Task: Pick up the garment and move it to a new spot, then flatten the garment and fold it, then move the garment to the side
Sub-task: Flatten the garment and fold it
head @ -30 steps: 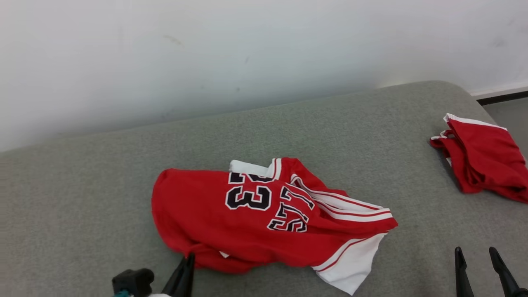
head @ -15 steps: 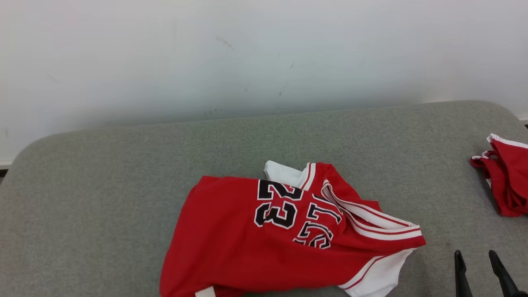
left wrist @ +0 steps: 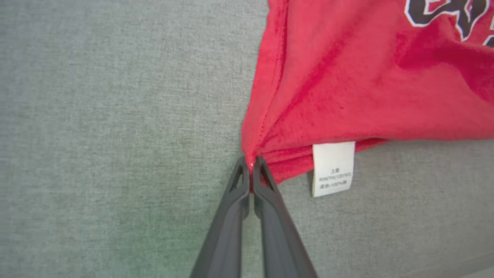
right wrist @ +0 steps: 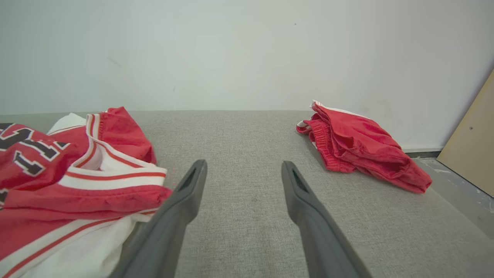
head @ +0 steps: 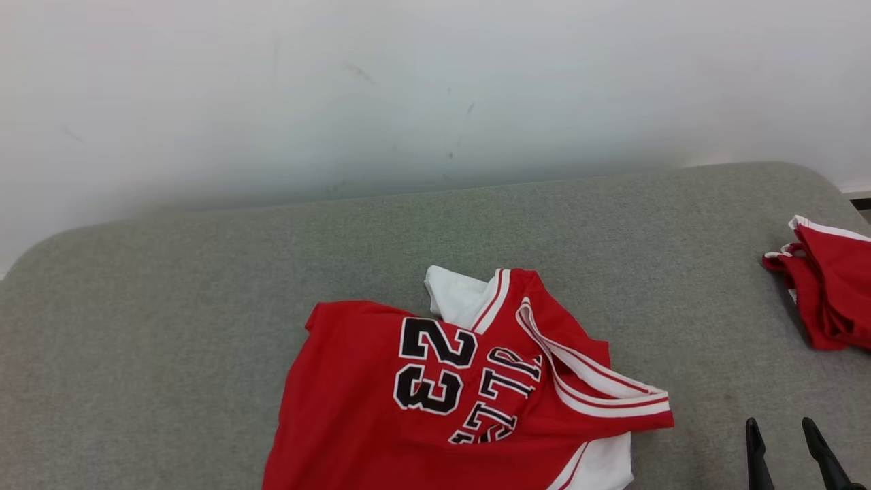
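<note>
Head view: the red jersey [head: 354, 408] lies at the near edge of the grey pad [head: 204, 272], and red shorts [head: 827, 299] lie at its right edge. Left wrist view: the left gripper [left wrist: 251, 166] pinches the jersey's hem beside a label [left wrist: 332, 168]. Right wrist view: the right gripper [right wrist: 244, 164] is wide open and empty.

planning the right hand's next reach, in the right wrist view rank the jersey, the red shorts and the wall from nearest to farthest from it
1. jersey: on the view's left, close beside the open right hand.
2. red shorts: ahead and to the right, lying on the grey cushion.
3. wall: straight ahead, beyond the cushion's far edge.
</note>
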